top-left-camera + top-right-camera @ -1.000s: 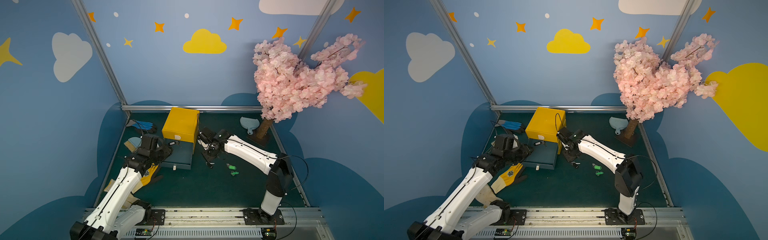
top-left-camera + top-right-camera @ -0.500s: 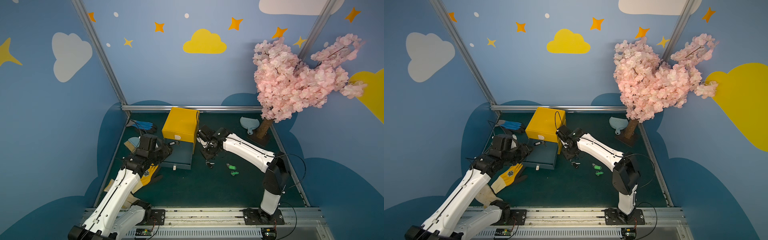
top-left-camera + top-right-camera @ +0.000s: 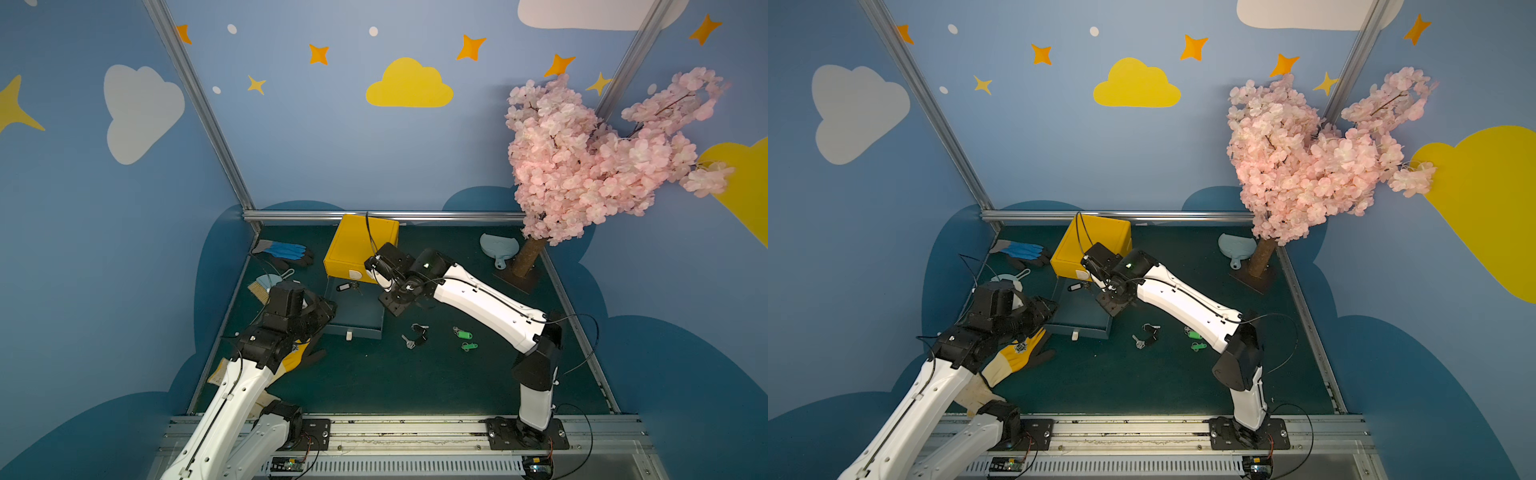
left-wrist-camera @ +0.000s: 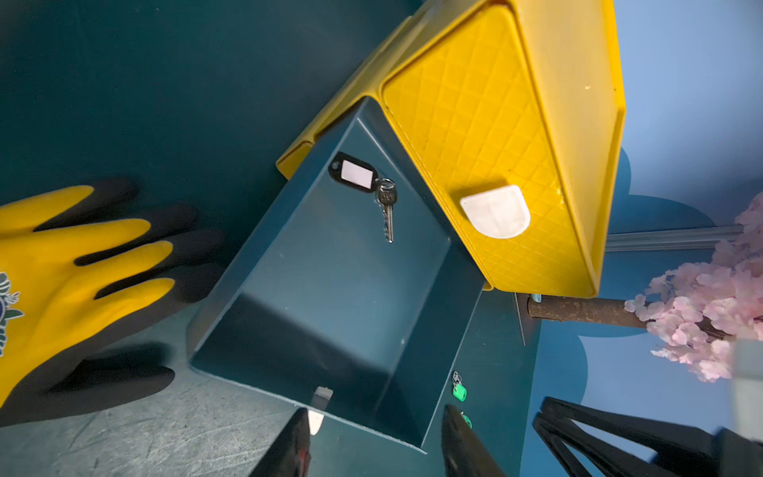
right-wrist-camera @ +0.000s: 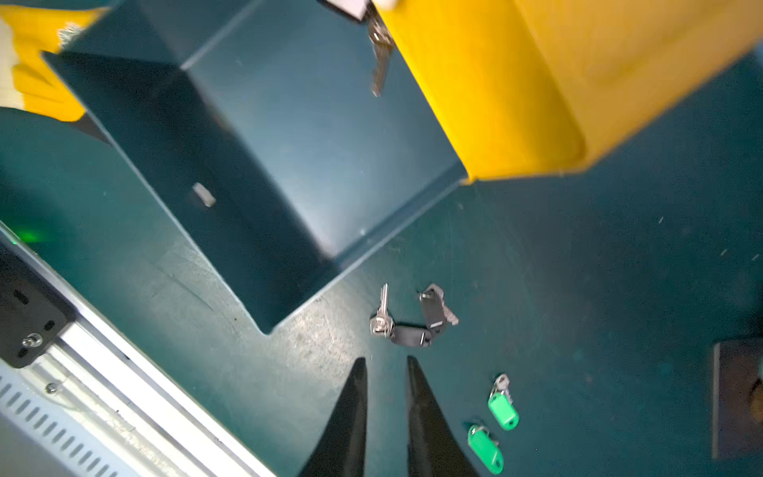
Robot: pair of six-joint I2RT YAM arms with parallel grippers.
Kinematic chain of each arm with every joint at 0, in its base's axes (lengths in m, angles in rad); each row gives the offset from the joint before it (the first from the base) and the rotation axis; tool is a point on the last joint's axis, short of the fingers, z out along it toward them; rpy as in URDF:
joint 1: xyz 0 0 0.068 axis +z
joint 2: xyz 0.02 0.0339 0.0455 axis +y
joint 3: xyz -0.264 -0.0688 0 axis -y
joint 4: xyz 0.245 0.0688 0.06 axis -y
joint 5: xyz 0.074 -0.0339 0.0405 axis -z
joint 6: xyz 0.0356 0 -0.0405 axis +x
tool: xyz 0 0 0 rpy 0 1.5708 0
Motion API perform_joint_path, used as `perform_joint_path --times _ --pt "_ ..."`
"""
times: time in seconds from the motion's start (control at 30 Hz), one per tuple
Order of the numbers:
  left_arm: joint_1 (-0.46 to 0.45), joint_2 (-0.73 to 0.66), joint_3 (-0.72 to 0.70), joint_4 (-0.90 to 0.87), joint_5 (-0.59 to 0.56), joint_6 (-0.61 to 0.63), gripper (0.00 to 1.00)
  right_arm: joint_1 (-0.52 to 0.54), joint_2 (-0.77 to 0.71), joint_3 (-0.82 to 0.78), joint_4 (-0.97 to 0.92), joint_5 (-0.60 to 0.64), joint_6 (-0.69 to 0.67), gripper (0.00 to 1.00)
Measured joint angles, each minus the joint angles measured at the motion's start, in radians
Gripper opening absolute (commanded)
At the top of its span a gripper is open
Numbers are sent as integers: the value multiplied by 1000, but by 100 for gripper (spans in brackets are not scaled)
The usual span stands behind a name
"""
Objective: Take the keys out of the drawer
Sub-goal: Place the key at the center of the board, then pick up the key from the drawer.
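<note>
The dark blue drawer [image 3: 357,320] [image 4: 330,289] stands pulled out of the yellow box [image 3: 361,245]. One of the keys [image 4: 386,206] [image 3: 348,286], on a black tag with a white label, lies at the drawer's back. More keys lie on the mat right of the drawer: a black-tagged bunch [image 3: 415,334] [image 5: 413,318] and two green-tagged ones [image 3: 463,333] [image 5: 503,406]. My right gripper [image 5: 386,359] [image 3: 395,306] hangs over the mat by the drawer's right side, jaws slightly open and empty. My left gripper [image 4: 376,417] [image 3: 328,309] is open at the drawer's front left, holding nothing.
A yellow-and-black glove [image 3: 297,357] [image 4: 62,268] lies left of the drawer under my left arm. A blue glove [image 3: 286,251] and a brush [image 3: 266,284] sit at the back left. A dustpan [image 3: 498,247] and a pink blossom tree [image 3: 582,166] stand at the back right.
My right gripper has gone from shut to slightly open and drawn back toward the yellow box, with the black-tagged bunch left on the mat. The left gripper has opened a little wider.
</note>
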Motion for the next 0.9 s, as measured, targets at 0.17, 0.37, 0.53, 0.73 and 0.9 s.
perform_joint_path --times 0.17,0.37,0.53,0.73,0.9 --pt "68 -32 -42 -37 18 -8 52 82 120 113 72 109 -129 18" --pt "113 -93 -94 -64 41 -56 49 80 348 282 184 209 -266 13" --pt "121 -116 -80 -131 50 -40 49 63 453 304 300 281 -389 6" --pt "124 -154 -60 -181 59 -6 49 43 497 302 444 358 -489 6" --pt "125 -193 -59 -211 59 6 49 39 518 301 515 390 -518 8"
